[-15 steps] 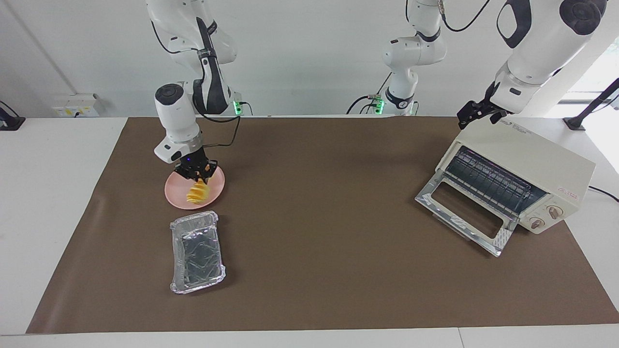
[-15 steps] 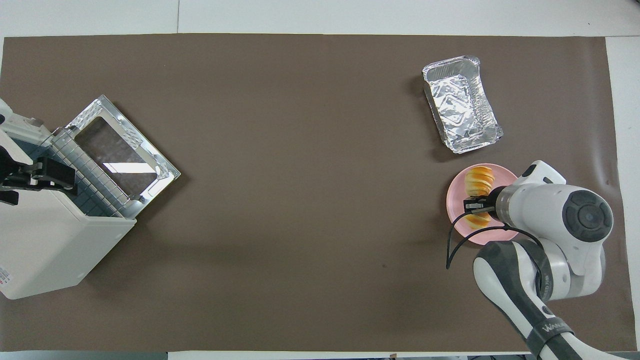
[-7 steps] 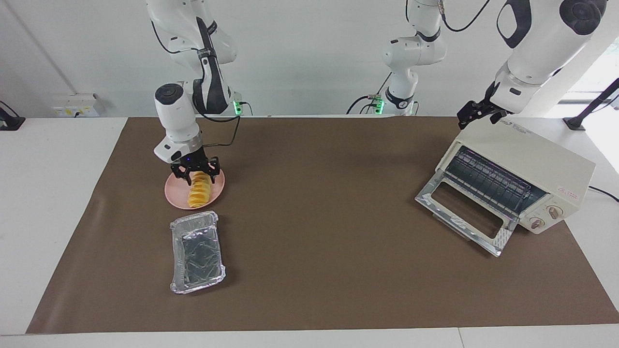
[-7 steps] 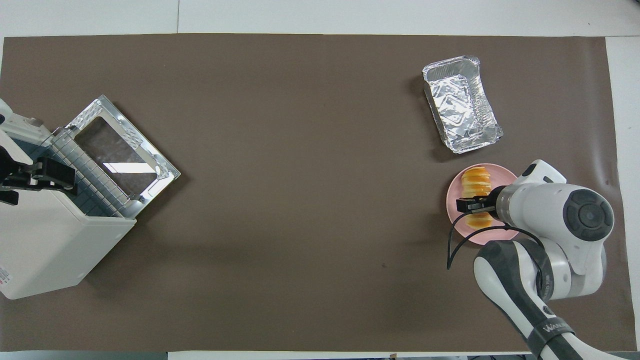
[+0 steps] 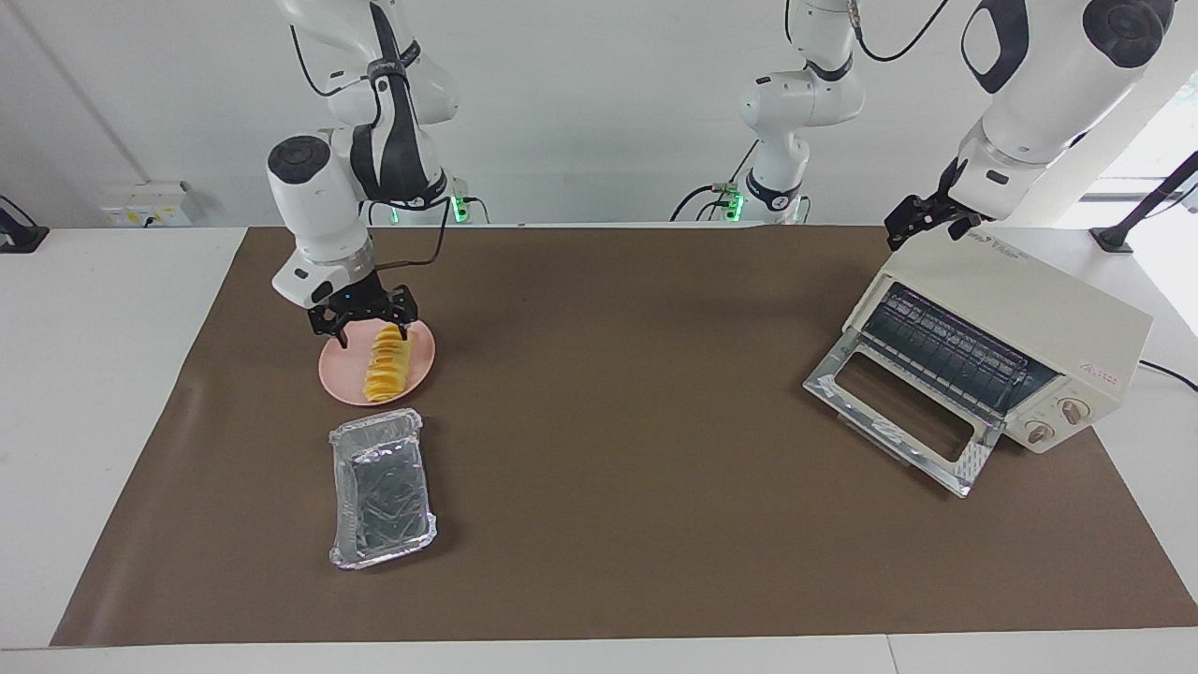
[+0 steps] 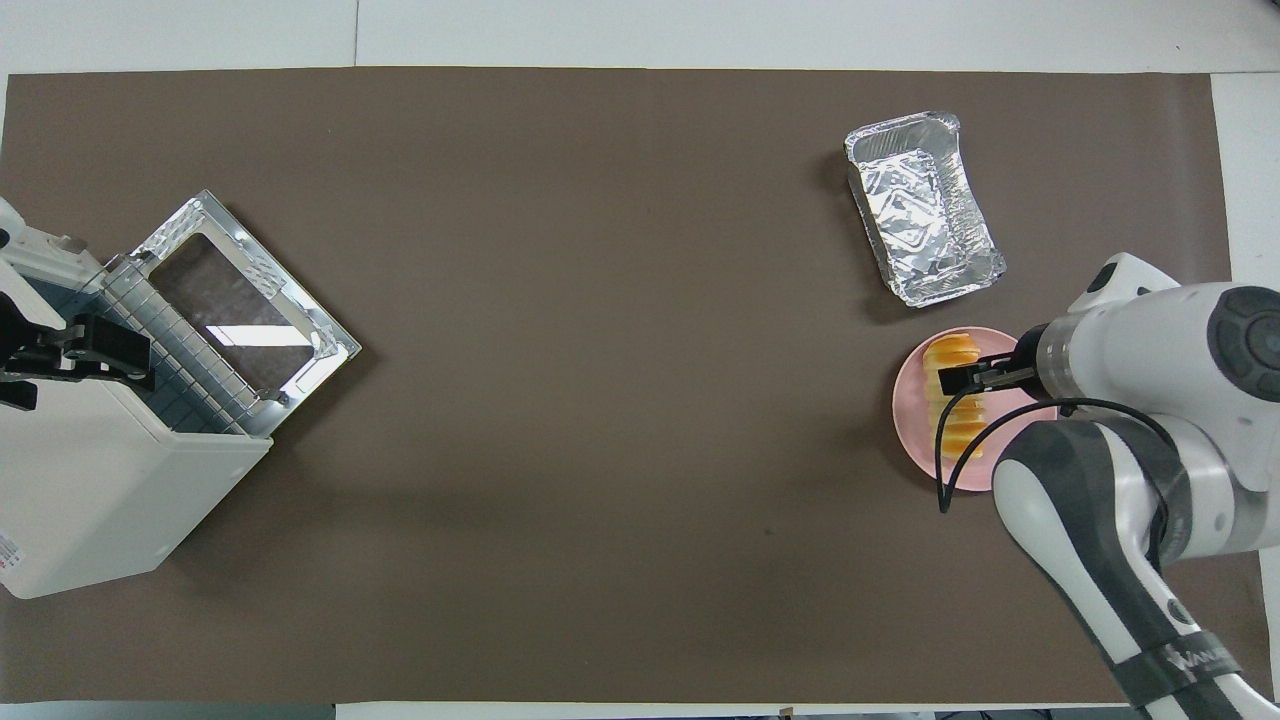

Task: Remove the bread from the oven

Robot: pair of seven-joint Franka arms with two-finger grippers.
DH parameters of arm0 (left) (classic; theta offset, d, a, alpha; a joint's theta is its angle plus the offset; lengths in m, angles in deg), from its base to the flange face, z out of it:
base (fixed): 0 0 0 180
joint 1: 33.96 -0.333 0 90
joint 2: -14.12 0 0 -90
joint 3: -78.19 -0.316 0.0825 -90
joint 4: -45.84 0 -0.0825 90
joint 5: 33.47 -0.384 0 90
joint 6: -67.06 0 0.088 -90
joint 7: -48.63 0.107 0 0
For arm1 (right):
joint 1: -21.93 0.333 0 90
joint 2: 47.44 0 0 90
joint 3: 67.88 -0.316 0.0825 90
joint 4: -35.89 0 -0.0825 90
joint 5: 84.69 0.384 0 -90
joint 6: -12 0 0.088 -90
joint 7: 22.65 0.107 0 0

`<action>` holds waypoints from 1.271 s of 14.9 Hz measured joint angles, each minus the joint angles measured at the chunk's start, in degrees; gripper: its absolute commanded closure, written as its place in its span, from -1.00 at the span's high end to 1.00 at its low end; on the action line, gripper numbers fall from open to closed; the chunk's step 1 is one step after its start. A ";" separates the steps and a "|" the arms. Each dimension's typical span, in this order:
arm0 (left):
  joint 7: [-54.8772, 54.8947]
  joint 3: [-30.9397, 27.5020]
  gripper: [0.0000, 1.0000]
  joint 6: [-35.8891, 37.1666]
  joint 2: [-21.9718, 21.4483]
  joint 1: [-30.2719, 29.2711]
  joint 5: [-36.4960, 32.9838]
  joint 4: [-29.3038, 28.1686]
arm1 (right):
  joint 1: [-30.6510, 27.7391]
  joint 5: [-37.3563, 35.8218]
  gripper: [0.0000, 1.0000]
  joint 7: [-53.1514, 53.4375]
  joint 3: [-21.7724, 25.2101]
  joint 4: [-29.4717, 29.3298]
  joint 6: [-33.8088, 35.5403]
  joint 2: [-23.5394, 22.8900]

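Lifting clear, the right gripper [image 5: 367,326] now hangs spread wide and empty over the bread [image 5: 386,363], which it held a second ago; the loaf lies flat on the pink plate [image 5: 339,382], toward the right arm's end of the bench. So removal looks done. The oven [image 5: 1020,318] stands door-down at the left arm's corner, where the left gripper [image 5: 922,219] waits, fingers wide open.

A plain white wall [image 5: 580,112] backs the white surface [image 5: 94,374], which carries a brown mat [image 5: 618,449]. A wall socket [image 5: 145,204] sits low; daylight enters a window [image 5: 1161,140].
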 measured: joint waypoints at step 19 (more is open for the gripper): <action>0.00 0.00 1.00 0.00 0.00 0.00 0.00 0.00 | -5.35 0.00 1.00 -7.29 0.25 -32.34 38.69 -4.19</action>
